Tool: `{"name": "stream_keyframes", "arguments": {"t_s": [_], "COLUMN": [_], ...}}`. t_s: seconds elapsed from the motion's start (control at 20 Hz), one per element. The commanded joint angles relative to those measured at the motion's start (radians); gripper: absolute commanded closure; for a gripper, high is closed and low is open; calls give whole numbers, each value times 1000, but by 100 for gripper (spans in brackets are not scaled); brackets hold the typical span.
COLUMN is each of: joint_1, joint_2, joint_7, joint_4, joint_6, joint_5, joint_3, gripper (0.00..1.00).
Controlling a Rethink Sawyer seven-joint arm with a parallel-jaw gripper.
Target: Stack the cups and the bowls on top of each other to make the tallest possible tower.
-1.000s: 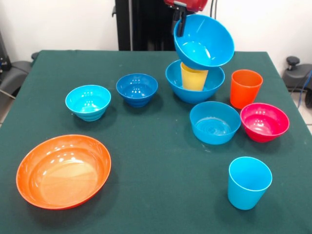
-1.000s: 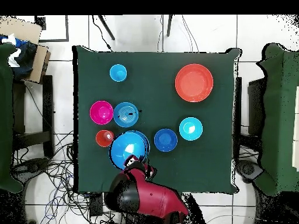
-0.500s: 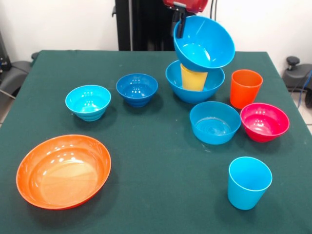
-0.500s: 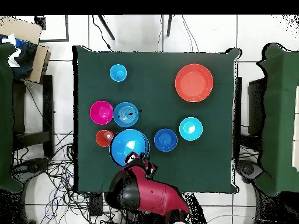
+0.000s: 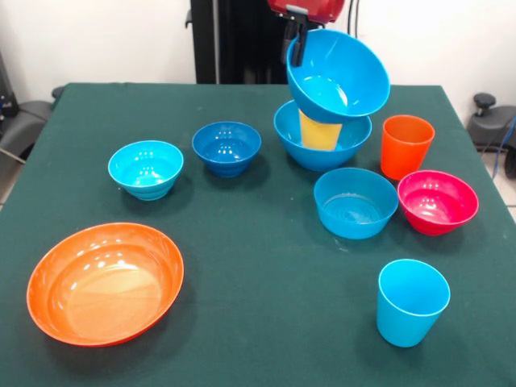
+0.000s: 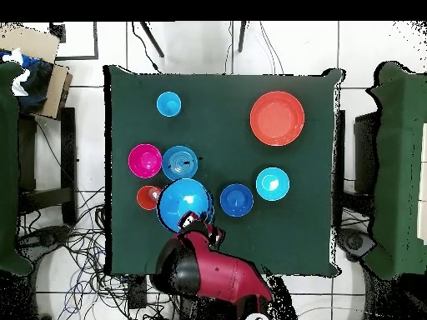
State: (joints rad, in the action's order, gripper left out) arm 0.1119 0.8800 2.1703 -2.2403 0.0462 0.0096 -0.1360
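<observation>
From the front, the hand [image 5: 296,36] is clamped on the rim of a large blue bowl [image 5: 339,72], which hangs tilted, its mouth turned toward the camera, just above a yellow cup [image 5: 320,131] standing inside the second large blue bowl [image 5: 322,135] on the table [image 5: 242,242]. Because the grip is at one edge only and the bowl is tipped, the main risk I see is that it lands crooked on the narrow cup and slides off, or knocks the cup over inside its bowl. The orange cup [image 5: 405,146] stands near on the side and could be struck if the bowl falls that way; the light blue bowl [image 5: 355,202] and magenta-red bowl [image 5: 438,201] lie a little nearer the camera. From overhead, the held bowl [image 6: 183,205] covers the stack beneath it, so I cannot judge how well it is centred; the orange cup [image 6: 148,197] sits just beside it.
</observation>
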Motion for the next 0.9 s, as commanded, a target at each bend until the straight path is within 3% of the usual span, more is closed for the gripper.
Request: {"name": "stream_keyframes", "arguments": {"t_s": [0.05,0.9], "joint_1": [-20,-30], "joint_2": [-58,-59], "joint_7": [70,71], "joint_4": [74,79], "joint_6": [-56,-69], "joint_5": [-19,-22], "joint_3": [57,51], "gripper": [100,100]}}
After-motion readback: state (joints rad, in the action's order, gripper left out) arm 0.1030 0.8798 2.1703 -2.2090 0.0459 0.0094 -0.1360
